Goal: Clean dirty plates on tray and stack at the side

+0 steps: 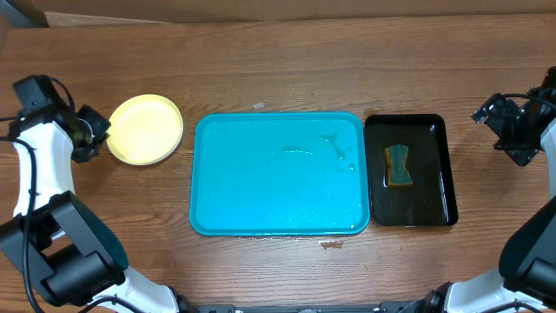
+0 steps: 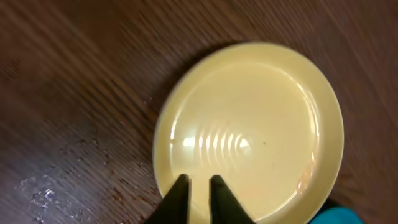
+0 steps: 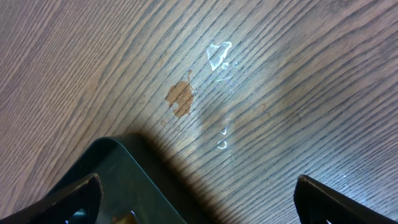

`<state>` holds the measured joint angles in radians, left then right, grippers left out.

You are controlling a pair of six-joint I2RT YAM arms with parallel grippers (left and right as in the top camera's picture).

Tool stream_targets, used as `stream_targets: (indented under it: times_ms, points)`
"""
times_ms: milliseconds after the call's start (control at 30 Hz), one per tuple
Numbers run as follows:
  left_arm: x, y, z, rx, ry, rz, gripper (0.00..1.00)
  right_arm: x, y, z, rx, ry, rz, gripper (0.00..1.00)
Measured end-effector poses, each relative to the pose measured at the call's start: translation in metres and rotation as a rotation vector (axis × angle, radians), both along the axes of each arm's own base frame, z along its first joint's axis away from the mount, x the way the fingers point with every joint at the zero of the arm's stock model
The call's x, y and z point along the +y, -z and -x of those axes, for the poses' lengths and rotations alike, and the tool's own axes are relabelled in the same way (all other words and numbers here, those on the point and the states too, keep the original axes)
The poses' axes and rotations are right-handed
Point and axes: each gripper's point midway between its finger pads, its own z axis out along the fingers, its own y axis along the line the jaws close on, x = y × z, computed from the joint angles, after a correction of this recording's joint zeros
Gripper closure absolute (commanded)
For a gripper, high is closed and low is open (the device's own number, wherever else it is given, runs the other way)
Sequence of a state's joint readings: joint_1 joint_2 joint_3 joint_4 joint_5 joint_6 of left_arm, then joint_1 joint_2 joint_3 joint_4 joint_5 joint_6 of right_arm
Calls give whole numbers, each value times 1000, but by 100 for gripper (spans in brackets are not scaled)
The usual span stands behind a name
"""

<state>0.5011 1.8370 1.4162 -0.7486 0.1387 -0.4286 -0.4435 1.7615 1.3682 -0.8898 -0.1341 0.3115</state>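
A pale yellow-green plate (image 1: 146,130) lies on the wooden table, left of the turquoise tray (image 1: 261,191). In the left wrist view the plate (image 2: 249,124) takes up about half the frame and looks clean and glossy. No white plates show. The tray holds no plates, only a film of water. My left gripper (image 1: 94,132) is at the plate's left edge; its fingers (image 2: 198,183) are nearly together over the near rim, holding nothing. My right gripper (image 1: 508,130) is open and empty at the far right, over bare table (image 3: 196,186).
A narrow black tray (image 1: 434,174) with a blue-and-yellow sponge (image 1: 399,165) sits right of the turquoise tray; its corner shows in the right wrist view (image 3: 118,180). A brown smear (image 3: 180,98) and water drops mark the table. Another smear (image 1: 332,244) lies in front of the tray.
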Motion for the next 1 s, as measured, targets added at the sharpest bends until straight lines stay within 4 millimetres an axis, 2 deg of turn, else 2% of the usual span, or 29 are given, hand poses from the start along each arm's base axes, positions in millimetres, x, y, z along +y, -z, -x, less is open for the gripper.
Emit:
stream_targets:
  times_ms: [33,100,333,367,400,433,467,633,700,1000]
  points:
    - [-5,1,-1,-6,20,14,56,0,0,0,0,-1,0,0]
    - [-16,-2,-7,-39,76,58,48,0,0,0,0,-1,0,0]
    - [-68,-25,-26,-205,309,262,44,0,0,0,0,0,0,0]
    - [-75,-28,-29,-222,334,280,38,0,0,0,0,0,0,0]
    - [-82,-32,-31,-239,363,291,26,0,0,0,0,0,0,0]
    - [-88,-34,-33,-250,385,301,7,0,0,0,1,0,0,0]
    - [-95,-37,-35,-260,403,312,0,0,0,0,0,0,0,0]
    - [-116,-39,-40,-264,465,318,0,0,0,0,0,0,0,0]
    - [-118,-38,-40,-261,471,314,0,0,0,0,-1,0,0,0]
    - [-103,-28,-38,-204,436,221,0,0,0,0,0,0,0,0]
